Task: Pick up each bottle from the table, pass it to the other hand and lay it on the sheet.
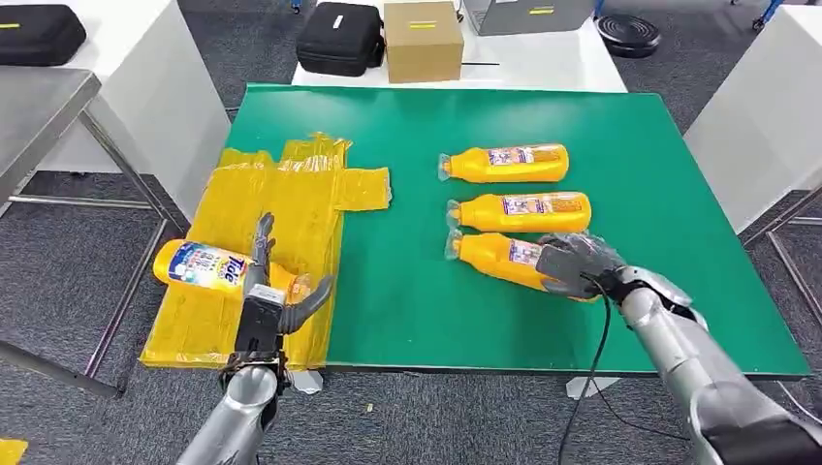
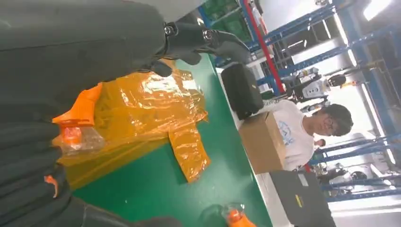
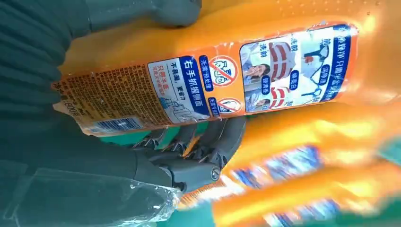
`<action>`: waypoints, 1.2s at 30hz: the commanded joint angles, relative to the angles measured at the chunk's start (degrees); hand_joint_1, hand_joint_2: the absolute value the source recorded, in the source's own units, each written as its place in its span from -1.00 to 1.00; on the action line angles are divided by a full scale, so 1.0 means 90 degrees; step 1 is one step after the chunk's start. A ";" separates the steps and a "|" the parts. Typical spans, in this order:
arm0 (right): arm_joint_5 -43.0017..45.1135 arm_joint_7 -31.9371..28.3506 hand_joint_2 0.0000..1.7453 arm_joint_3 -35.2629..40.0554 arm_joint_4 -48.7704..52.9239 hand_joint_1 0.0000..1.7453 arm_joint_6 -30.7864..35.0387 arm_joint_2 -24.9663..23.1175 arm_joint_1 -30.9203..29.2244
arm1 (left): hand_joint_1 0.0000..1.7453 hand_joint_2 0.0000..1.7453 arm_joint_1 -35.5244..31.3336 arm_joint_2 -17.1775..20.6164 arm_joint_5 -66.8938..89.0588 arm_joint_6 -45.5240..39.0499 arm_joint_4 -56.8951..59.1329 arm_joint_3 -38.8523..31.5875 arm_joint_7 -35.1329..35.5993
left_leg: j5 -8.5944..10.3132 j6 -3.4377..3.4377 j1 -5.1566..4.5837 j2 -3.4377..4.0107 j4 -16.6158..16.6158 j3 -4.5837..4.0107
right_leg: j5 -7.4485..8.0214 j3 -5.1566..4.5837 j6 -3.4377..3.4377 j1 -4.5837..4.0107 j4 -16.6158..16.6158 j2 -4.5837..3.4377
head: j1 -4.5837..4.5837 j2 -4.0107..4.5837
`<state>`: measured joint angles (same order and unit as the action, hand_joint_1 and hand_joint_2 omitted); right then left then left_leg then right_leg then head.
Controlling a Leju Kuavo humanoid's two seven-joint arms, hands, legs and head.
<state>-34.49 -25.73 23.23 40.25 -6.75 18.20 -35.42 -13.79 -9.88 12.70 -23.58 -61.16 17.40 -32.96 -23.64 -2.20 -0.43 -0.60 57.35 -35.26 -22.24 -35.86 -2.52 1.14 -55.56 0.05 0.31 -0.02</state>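
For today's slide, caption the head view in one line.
Right robot hand grips the nearest yellow plastic bottle; another lies on the yellow sheet.

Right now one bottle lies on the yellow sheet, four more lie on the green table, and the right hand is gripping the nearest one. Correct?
Not quite: the head view shows three bottles on the green table, not four. The rest holds: one bottle lies on the yellow sheet, and the right hand grips the nearest bottle.
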 commanded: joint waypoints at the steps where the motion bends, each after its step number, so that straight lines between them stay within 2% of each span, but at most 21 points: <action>1: -0.0036 -0.0097 1.00 -0.0869 0.1475 1.00 0.0353 -0.0785 0.0697 | -1.00 1.00 0.0003 0.0068 0.0109 -0.0024 -0.0081 -0.0139 0.0096 | -0.0019 0.0016 0.0009 0.0027 0.0001 0.0032 | -0.0011 0.0024 0.0015 -0.0010 0.0001 -0.0021 | -0.0002 0.0000; 4: 0.0061 -0.0296 1.00 -0.1065 0.1659 1.00 0.0388 -0.1023 0.0795 | -1.00 1.00 0.0026 0.0056 0.0104 0.0038 -0.0160 -0.0201 0.0120 | -0.0016 0.0015 0.0008 0.0016 0.0002 0.0025 | -0.0011 0.0015 0.0015 -0.0009 -0.0001 -0.0014 | -0.0002 0.0000; 6: 0.0092 -0.0310 1.00 -0.1183 0.1798 1.00 0.0412 -0.1228 0.0910 | -1.00 1.00 0.0012 0.0015 -0.0222 0.0399 -0.0197 -0.0323 0.0276 | -0.0022 0.0017 0.0010 0.0025 0.0005 0.0029 | -0.0013 0.0021 0.0016 -0.0011 -0.0001 -0.0023 | -0.0002 0.0000; 11: 0.0093 -0.0416 1.00 -0.1233 0.1777 1.00 0.0435 -0.1339 0.0962 | -1.00 1.00 -0.0027 0.0029 -0.0430 0.0634 -0.0140 -0.0393 0.0293 | -0.0010 0.0013 0.0004 0.0010 0.0000 0.0018 | -0.0009 0.0011 0.0012 -0.0005 0.0000 -0.0007 | -0.0002 0.0000; 16: 0.0173 -0.0652 1.00 -0.1313 0.1880 1.00 0.0402 -0.1659 0.1065 | -1.00 1.00 -0.0142 0.0163 -0.1494 0.1957 -0.0028 -0.0595 0.0558 | -0.0017 0.0016 0.0007 0.0023 -0.0001 0.0030 | -0.0012 0.0019 0.0016 -0.0008 0.0001 -0.0019 | -0.0002 0.0000; 19: 0.0149 -0.0712 1.00 -0.1250 0.1944 1.00 0.0238 -0.1873 0.1010 | -1.00 1.00 -0.0272 0.0314 -0.2727 0.3567 0.0202 -0.0585 0.1170 | -0.0006 0.0011 0.0003 0.0015 -0.0004 0.0015 | -0.0004 0.0004 0.0011 -0.0004 0.0001 -0.0013 | -0.0002 0.0000; 23: 0.0210 -0.0883 1.00 -0.0935 0.1588 1.00 0.0000 -0.2075 0.0795 | -1.00 1.00 -0.0387 0.0589 -0.3918 0.4884 0.0525 -0.0383 0.1795 | -0.0009 0.0014 0.0004 0.0022 -0.0003 0.0022 | -0.0005 0.0008 0.0013 -0.0004 0.0000 -0.0019 | -0.0002 0.0000; 25: 0.0207 -0.0871 1.00 -0.0900 0.1537 1.00 0.0011 -0.2145 0.0783 | -1.00 1.00 -0.0390 0.0615 -0.3974 0.4941 0.0546 -0.0358 0.1836 | -0.0018 0.0020 0.0011 0.0038 0.0000 0.0038 | -0.0010 0.0021 0.0019 -0.0011 -0.0001 -0.0033 | -0.0002 0.0000; 30: 0.0163 -0.1012 1.00 -0.0582 0.1309 1.00 -0.0038 -0.2409 0.0804 | -1.00 1.00 -0.0619 0.0728 -0.4208 0.5238 0.0677 -0.0086 0.1977 | -0.0004 0.0017 0.0007 0.0017 -0.0004 0.0020 | -0.0005 0.0008 0.0012 -0.0006 0.0001 -0.0014 | -0.0002 0.0000; 36: 0.0164 -0.1004 1.00 -0.0565 0.1296 1.00 -0.0031 -0.2419 0.0804 | -1.00 1.00 -0.0633 0.0724 -0.4211 0.5226 0.0682 -0.0069 0.1979 | -0.0009 0.0021 0.0010 0.0018 -0.0001 0.0027 | -0.0010 0.0016 0.0015 -0.0009 -0.0001 -0.0014 | -0.0002 0.0000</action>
<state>-32.85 -34.36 14.51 57.40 -6.54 -0.48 -25.12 -15.02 -6.62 -24.37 22.75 -60.83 13.84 -15.89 -23.59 -2.14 -0.42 -0.60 57.34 -35.26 -22.24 -35.92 -2.50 1.13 -55.57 0.04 0.28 -0.02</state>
